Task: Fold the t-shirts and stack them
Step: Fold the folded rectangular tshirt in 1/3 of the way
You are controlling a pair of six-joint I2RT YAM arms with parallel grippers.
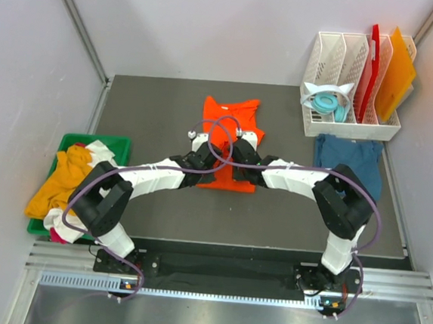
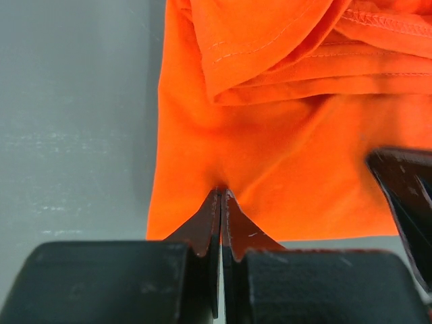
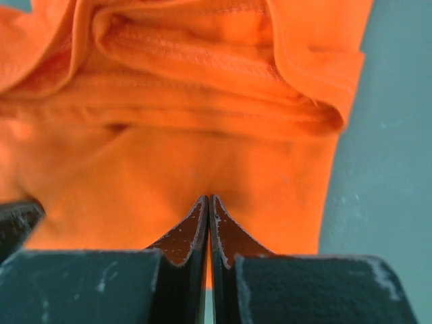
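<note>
A bright orange t-shirt (image 1: 232,114) lies in the middle of the dark table, its sleeves folded in over the body. Both arms reach in over its near half. My left gripper (image 1: 210,160) is shut, its tips (image 2: 221,192) empty over the orange t-shirt (image 2: 297,155) just inside the near hem on the left side. My right gripper (image 1: 240,164) is shut the same way, its tips (image 3: 208,198) empty over the orange t-shirt (image 3: 202,148) well in from its right edge. A dark teal-blue t-shirt (image 1: 349,158) lies flat at the right.
A green bin (image 1: 119,147) at the left edge holds a yellow-orange shirt (image 1: 59,182), a white one (image 1: 100,152) and a red/pink one (image 1: 59,232). A white rack (image 1: 348,129) at the back right holds red and orange boards and teal headphones (image 1: 328,103).
</note>
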